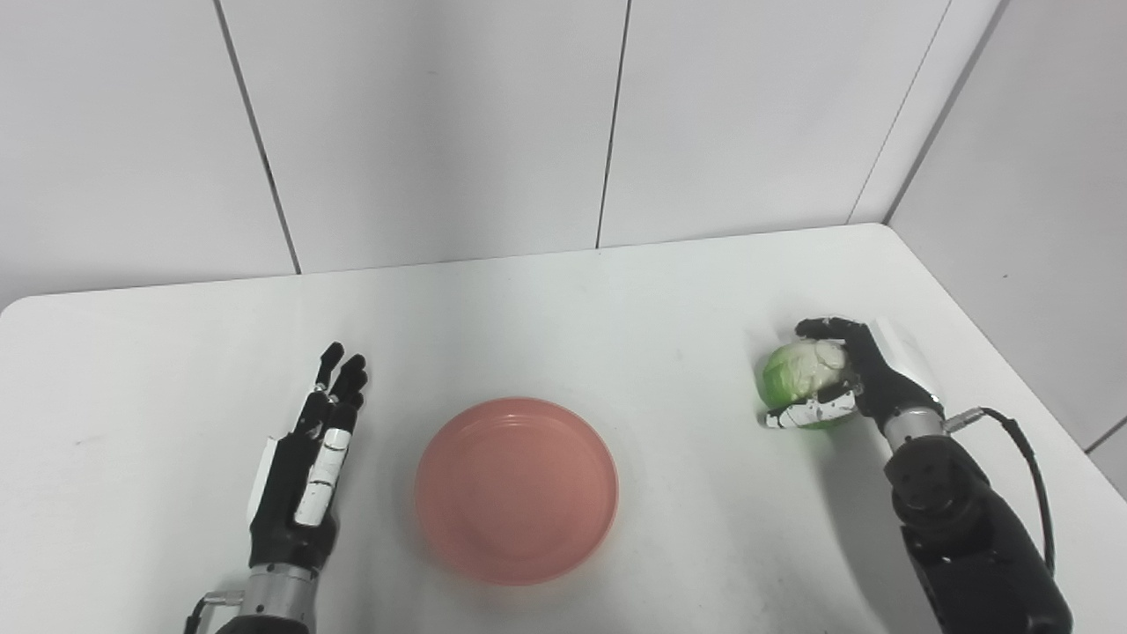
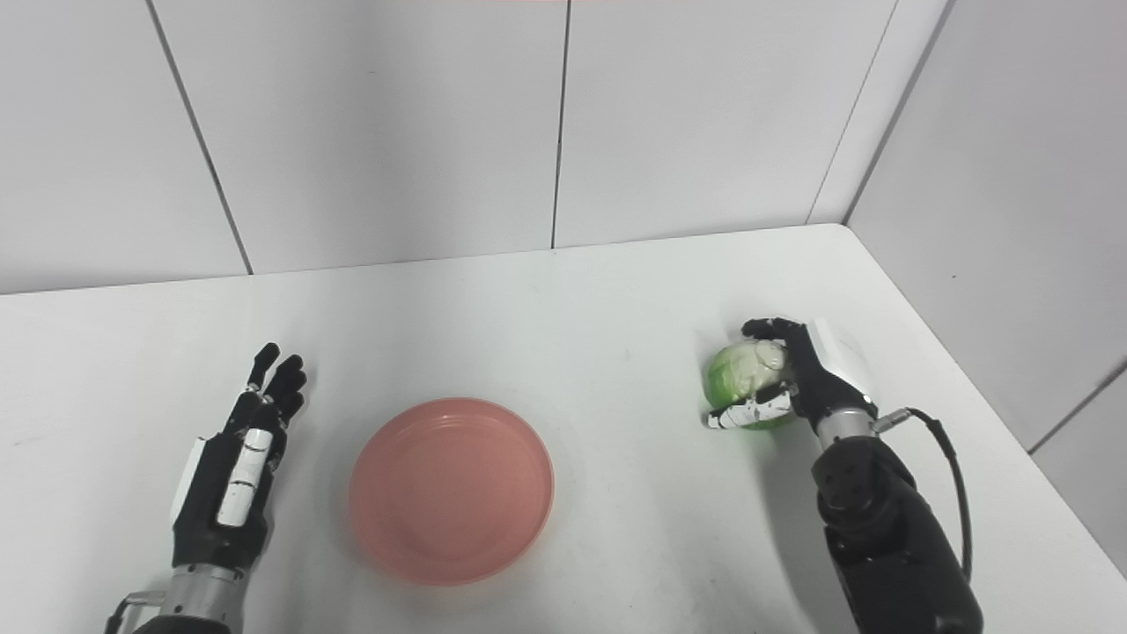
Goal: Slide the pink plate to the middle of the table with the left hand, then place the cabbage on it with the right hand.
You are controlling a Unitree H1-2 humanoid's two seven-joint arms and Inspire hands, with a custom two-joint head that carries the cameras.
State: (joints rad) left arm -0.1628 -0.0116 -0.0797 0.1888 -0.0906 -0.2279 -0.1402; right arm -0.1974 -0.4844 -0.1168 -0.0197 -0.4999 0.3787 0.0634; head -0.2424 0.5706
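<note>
The pink plate (image 1: 516, 490) lies flat near the table's front middle, with nothing on it. My left hand (image 1: 310, 462) rests a short way left of the plate, fingers straight and apart, touching nothing. At the right side sits the small green and white cabbage (image 1: 799, 374). My right hand (image 1: 847, 379) is wrapped around it, fingers curled over its top and thumb under its near side. The cabbage looks to be on or just above the table.
The white table (image 1: 563, 299) ends at a grey panelled wall behind and another wall at the right. A black cable (image 1: 1026, 458) loops off my right wrist.
</note>
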